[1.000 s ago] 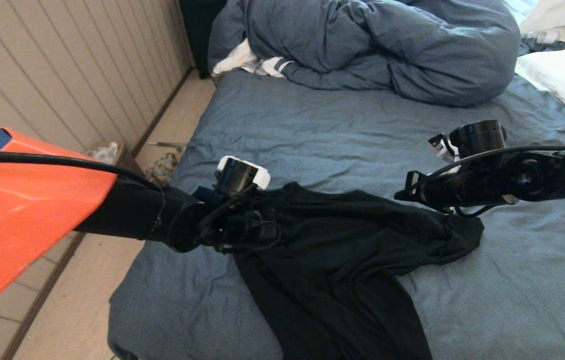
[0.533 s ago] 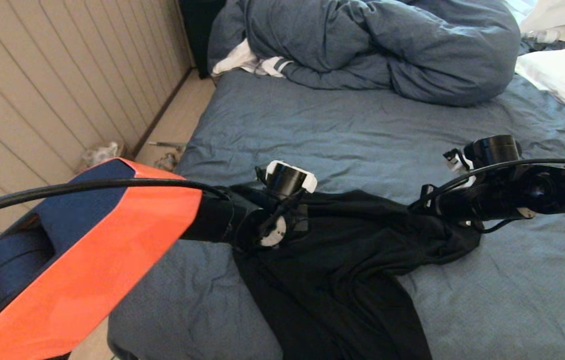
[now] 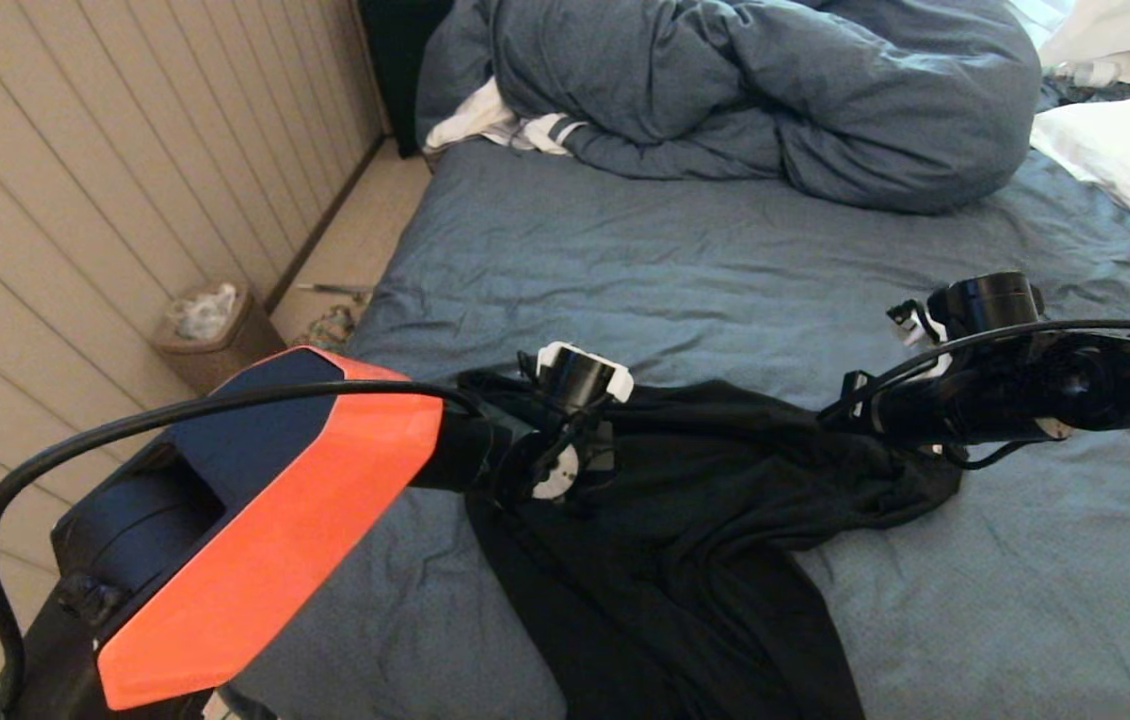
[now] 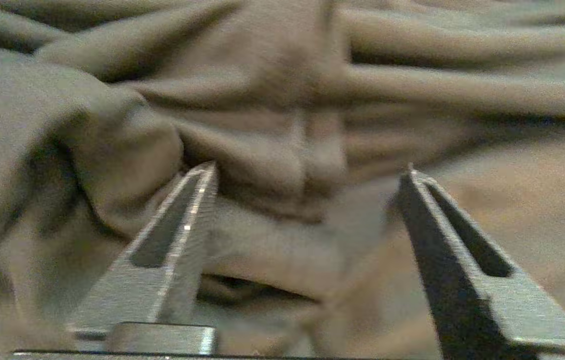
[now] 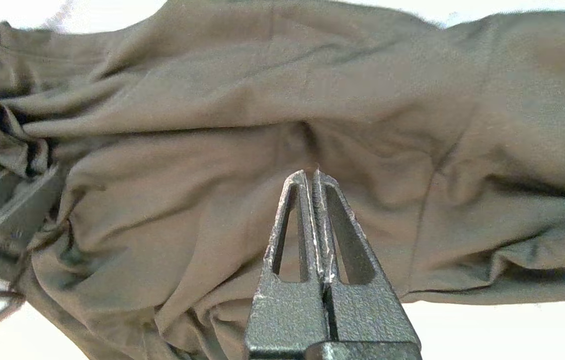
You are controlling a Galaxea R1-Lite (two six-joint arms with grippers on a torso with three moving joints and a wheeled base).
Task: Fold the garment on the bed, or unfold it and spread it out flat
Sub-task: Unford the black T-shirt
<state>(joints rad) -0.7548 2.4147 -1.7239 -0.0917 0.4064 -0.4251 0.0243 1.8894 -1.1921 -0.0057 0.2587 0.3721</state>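
Note:
The garment (image 3: 685,520) is a black T-shirt lying crumpled near the front of the bed (image 3: 685,280), its lower part trailing toward the front edge. My left gripper (image 3: 590,465) presses down on the shirt's left side. In the left wrist view it (image 4: 307,170) is open, with a bunched fold of the cloth (image 4: 282,100) between its fingers. My right gripper (image 3: 830,405) sits at the shirt's right side. In the right wrist view it (image 5: 311,172) is shut, tips over the fabric (image 5: 212,165), where creases meet. The printed side is hidden.
A bunched blue-grey duvet (image 3: 755,90) fills the far end of the bed, with a white striped cloth (image 3: 495,125) at its left and a white pillow (image 3: 1125,160) far right. The bed's left edge drops to the floor, where a small bin (image 3: 210,325) stands by the wall.
My left arm has swung in from the left and its gripper has come down onto the shirt's left side. The right gripper has shifted slightly right and lower.

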